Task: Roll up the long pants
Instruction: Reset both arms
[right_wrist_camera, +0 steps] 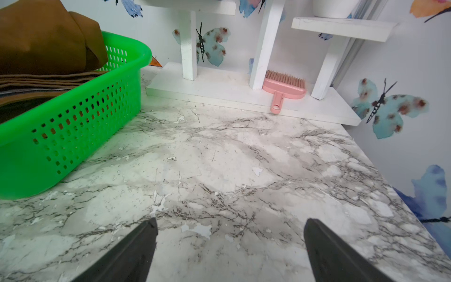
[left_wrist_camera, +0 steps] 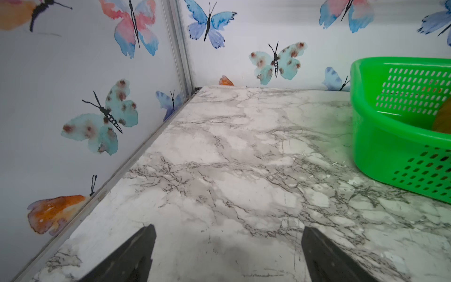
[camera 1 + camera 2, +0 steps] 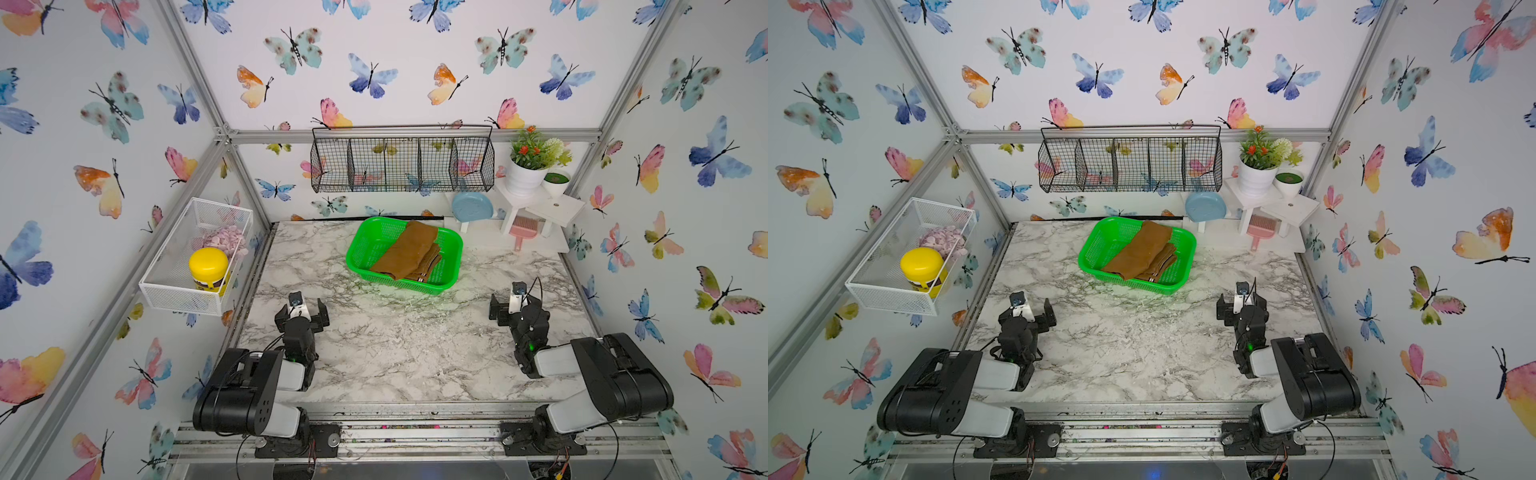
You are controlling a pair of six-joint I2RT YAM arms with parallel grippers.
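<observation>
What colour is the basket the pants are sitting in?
The basket is bright green, clearest in the right wrist view.

Top views look down; wrist views skim table point(image 2: 219, 171)

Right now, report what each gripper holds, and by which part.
Nothing is held. The left gripper and right gripper are open and empty; the long pants lie untouched in the green basket.

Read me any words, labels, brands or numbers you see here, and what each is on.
No text can be read.
The yellow-lidded jar in the white mesh basket carries a label with a dark band, too blurred to read.
The long pants and green basket show no writing.
</observation>
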